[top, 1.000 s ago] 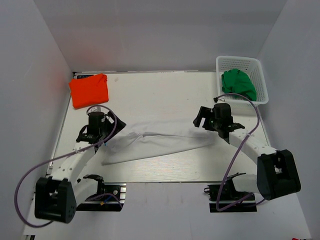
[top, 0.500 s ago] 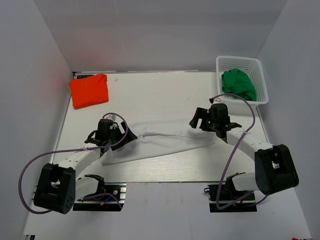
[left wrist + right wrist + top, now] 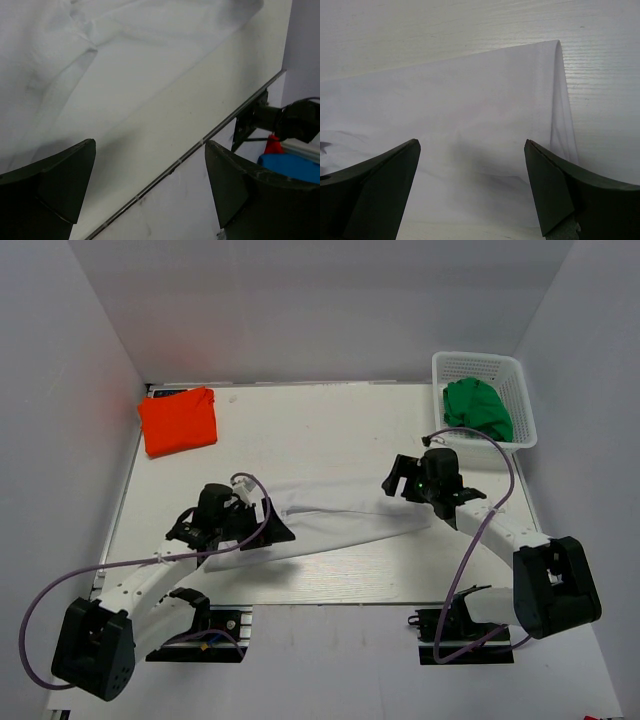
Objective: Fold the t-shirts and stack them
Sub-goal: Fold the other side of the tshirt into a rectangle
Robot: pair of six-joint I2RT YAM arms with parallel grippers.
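The white t-shirt lies as a long, partly folded strip across the middle of the table. My left gripper is open and empty, low over the strip's left part. Its wrist view shows the gripper with the cloth ahead and the table's near edge between the fingers. My right gripper is open and empty over the strip's right end. In its wrist view the shirt has a square corner. The orange t-shirt lies folded at the far left. The green t-shirt is bunched in the basket.
The white lattice basket stands at the far right corner. Grey walls close in on the left, back and right. The table's near edge runs just beyond the left gripper, with an arm mount below it.
My left gripper has swung right and nearer, from the shirt's left end to over its left-middle. The shirt's left end lies where it was. The right gripper has hardly moved.
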